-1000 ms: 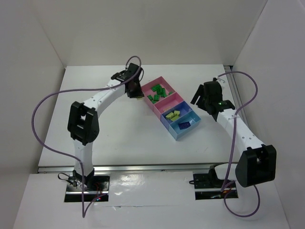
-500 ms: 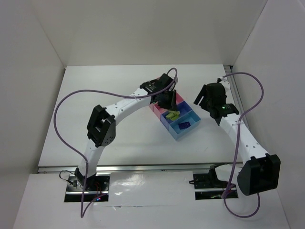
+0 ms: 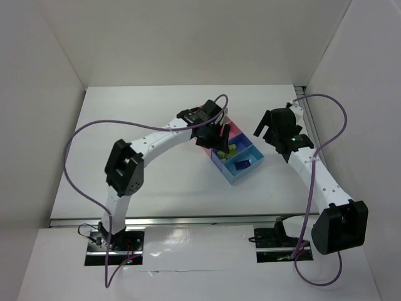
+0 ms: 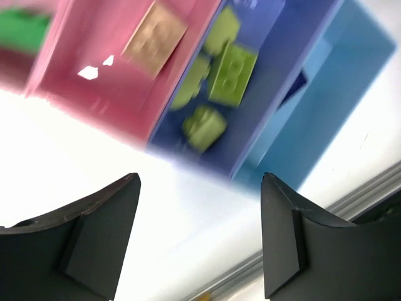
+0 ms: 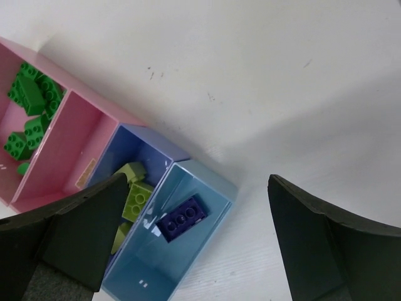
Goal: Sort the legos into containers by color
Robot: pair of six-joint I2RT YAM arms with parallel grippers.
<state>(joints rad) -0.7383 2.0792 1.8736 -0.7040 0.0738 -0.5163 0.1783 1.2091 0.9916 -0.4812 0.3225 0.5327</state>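
**Progress**
- Desk (image 3: pixel 150 163): no loose brick shows on it in any of the three views.
- Containers: the joined row lies just past the tips of both sets of fingers.
- Pink tray (image 5: pixel 59 147) has two cells. The one farther from the right fingers (image 3: pixel 270 133) holds the dark green legos (image 5: pixel 28 103). The nearer cell holds only a tan lego.
- Periwinkle tray (image 4: pixel 269 75) is straight ahead of the gap of the left fingers (image 3: pixel 217 142). It holds the yellow-green legos (image 4: pixel 233 72), about four, lying loose.
- Light-blue tray (image 5: pixel 207 244) is ahead of the right fingers and framed between them in the wrist view. It holds one dark blue lego (image 5: pixel 182 217).
- Each colour sits in its own cell, and I see none mixed.
- Left fingers are spread wide with nothing between them. Right fingers are also spread wide and empty.
- Judgement: the sort looks finished, or as good as finished. Any brick hidden under the left arm in the top view cannot be ruled out.

**Change**
- One second ago the left arm was beside the far end of the pink tray, clear of the row.
- Half a second ago it had swung across over the periwinkle cell.
- Now it sits a little back toward the pink side, fingers apart.
- The right arm moved slightly in the first half second and hardly at all since.
- The trays have not shifted.
- Whether the yellow-green count grew is too small to tell from the top view.
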